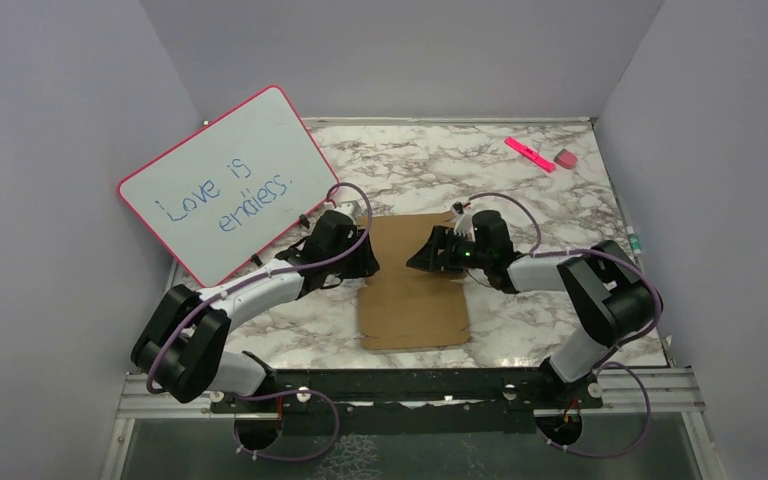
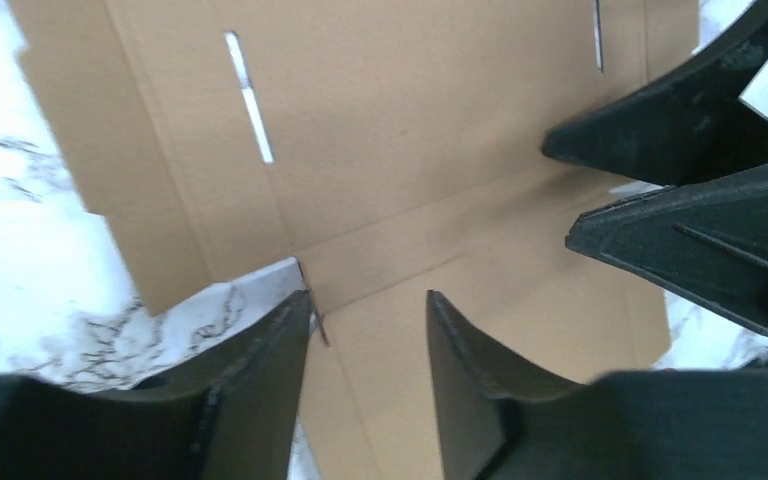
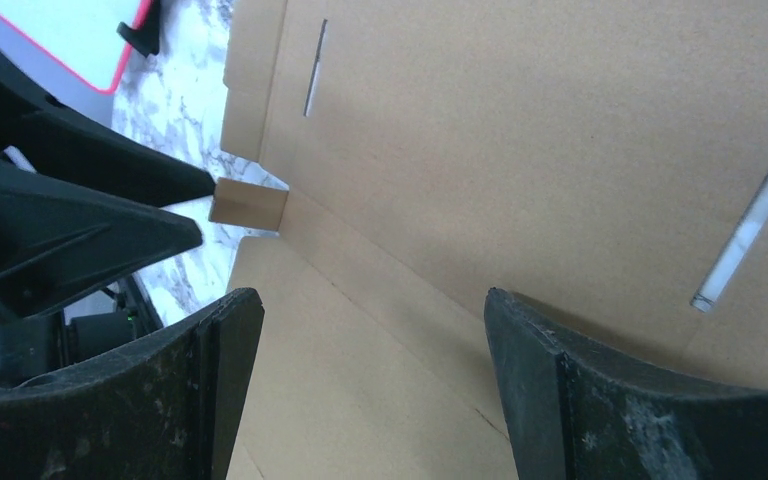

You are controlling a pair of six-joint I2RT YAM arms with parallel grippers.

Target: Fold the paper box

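The paper box (image 1: 412, 295) is a flat brown die-cut cardboard sheet lying unfolded on the marble table, with creases, slots and side tabs. It fills the left wrist view (image 2: 400, 150) and the right wrist view (image 3: 520, 150). My left gripper (image 1: 368, 256) hovers at the sheet's left edge near its far half, jaws open and empty (image 2: 368, 300). My right gripper (image 1: 416, 258) faces it from the right over the sheet, jaws wide open and empty (image 3: 372, 295). The two grippers point at each other a short way apart.
A pink-framed whiteboard (image 1: 228, 185) reading "Love is endless" leans at the left wall. A pink marker (image 1: 530, 153) and a pink eraser (image 1: 565, 158) lie at the far right. Purple walls enclose the table on three sides.
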